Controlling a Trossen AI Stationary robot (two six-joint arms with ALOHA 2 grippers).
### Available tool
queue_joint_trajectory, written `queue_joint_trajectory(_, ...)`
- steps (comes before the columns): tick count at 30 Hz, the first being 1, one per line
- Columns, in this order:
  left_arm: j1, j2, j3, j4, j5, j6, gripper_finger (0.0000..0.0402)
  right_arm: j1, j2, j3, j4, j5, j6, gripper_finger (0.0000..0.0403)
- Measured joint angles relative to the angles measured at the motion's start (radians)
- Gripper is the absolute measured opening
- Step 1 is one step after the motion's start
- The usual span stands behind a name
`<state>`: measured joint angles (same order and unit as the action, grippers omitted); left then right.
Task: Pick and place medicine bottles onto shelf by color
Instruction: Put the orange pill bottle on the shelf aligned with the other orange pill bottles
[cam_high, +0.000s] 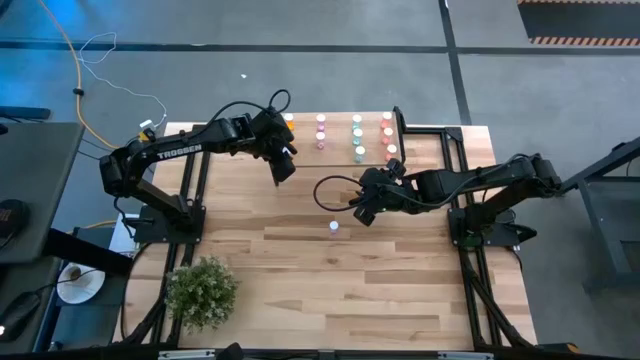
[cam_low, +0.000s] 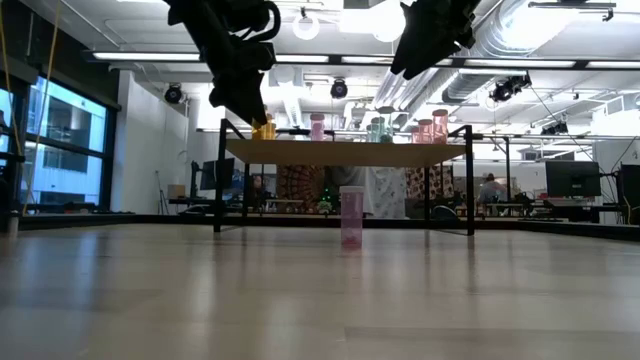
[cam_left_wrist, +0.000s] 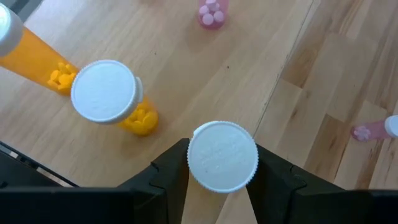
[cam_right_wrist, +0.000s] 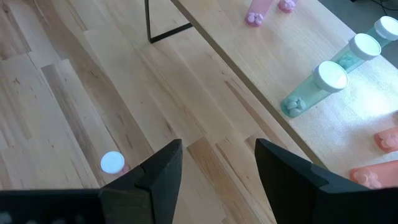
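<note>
Light wooden planks form the table (cam_high: 300, 270), with a leafy plant (cam_high: 202, 290) at its seven o'clock corner. At twelve o'clock stands the shelf (cam_low: 345, 152), carrying orange, pink, teal and red medicine bottles (cam_high: 357, 135) in rows by color. Over its orange end hangs the left gripper (cam_left_wrist: 222, 163), fingers (cam_left_wrist: 171, 169) flanking a white-capped bottle (cam_left_wrist: 222, 155); whether they press it I cannot tell. Just right of center, the right gripper (cam_high: 366, 208) hovers released, near a lone pink bottle (cam_high: 334, 227) at center.
</note>
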<state>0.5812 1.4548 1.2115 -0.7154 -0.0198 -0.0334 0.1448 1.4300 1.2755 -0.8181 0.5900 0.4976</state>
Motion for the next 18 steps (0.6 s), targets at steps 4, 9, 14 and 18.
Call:
queue_joint_trajectory(4,0.000,0.000,0.000,0.007,-0.015,0.001,0.0134,0.000,0.000,0.000,0.000,0.000,0.000,0.0195)
queue_joint_trajectory(9,0.000,0.000,0.000,0.006,-0.016,0.002,0.0134,0.000,0.000,0.000,0.000,0.000,0.000,0.0195)
queue_joint_trajectory(14,0.000,0.000,0.000,-0.001,-0.017,0.001,0.0134,0.000,0.000,0.000,0.000,0.000,0.000,0.0195)
queue_joint_trajectory(18,0.000,0.000,0.000,-0.006,-0.018,0.000,0.0134,0.000,0.000,0.000,0.000,0.000,0.000,0.0195)
